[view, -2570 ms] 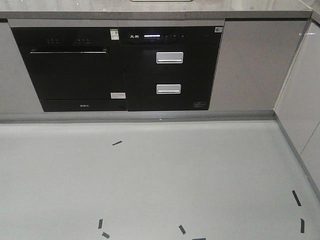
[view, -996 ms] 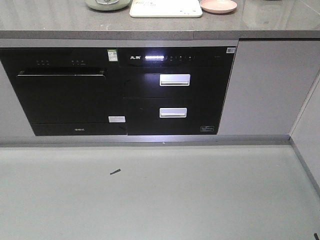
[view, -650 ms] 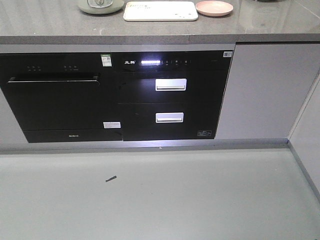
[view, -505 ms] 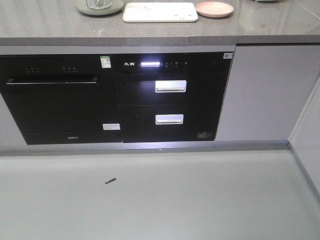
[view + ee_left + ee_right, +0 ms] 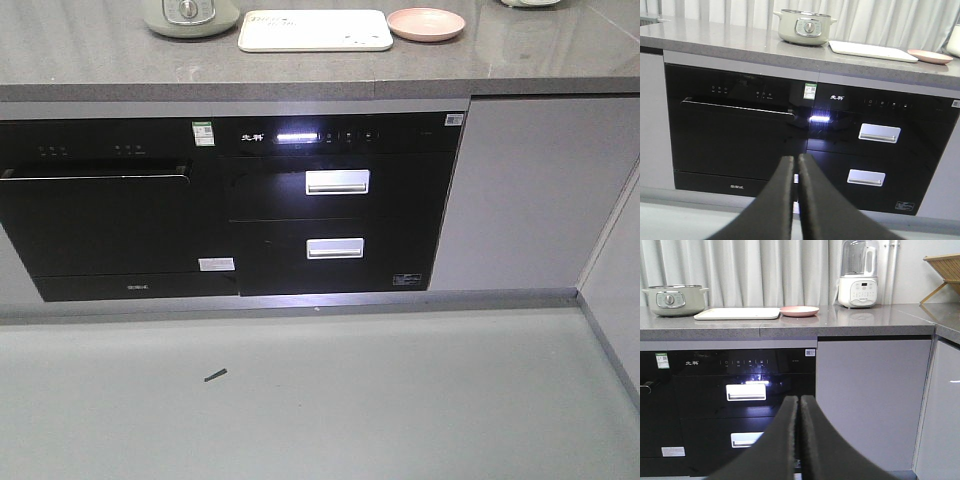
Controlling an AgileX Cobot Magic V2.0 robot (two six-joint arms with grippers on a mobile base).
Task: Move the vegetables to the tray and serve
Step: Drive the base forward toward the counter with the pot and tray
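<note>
The cream-white tray (image 5: 314, 30) lies flat on the grey countertop (image 5: 500, 60), between a pale green pot and a pink plate. It also shows in the left wrist view as the tray (image 5: 872, 51) and in the right wrist view as the tray (image 5: 737, 314). No vegetables show in any view. My left gripper (image 5: 795, 159) is shut with nothing in it, held in front of the black appliance fronts, a little above and short of the counter. My right gripper (image 5: 799, 399) is shut and empty too, a little above counter height.
A pale green pot (image 5: 190, 15) stands left of the tray and a round pink plate (image 5: 426, 23) right of it. A white blender (image 5: 859, 275) and a wooden rack (image 5: 945, 265) are further right. Black built-in appliances (image 5: 330, 200) sit below; a cabinet wall closes the right side.
The front view has drawn closer to the counter and risen. The countertop with tray, plate and pot has come into sight, and all but one of the floor marks have dropped out of the frame.
</note>
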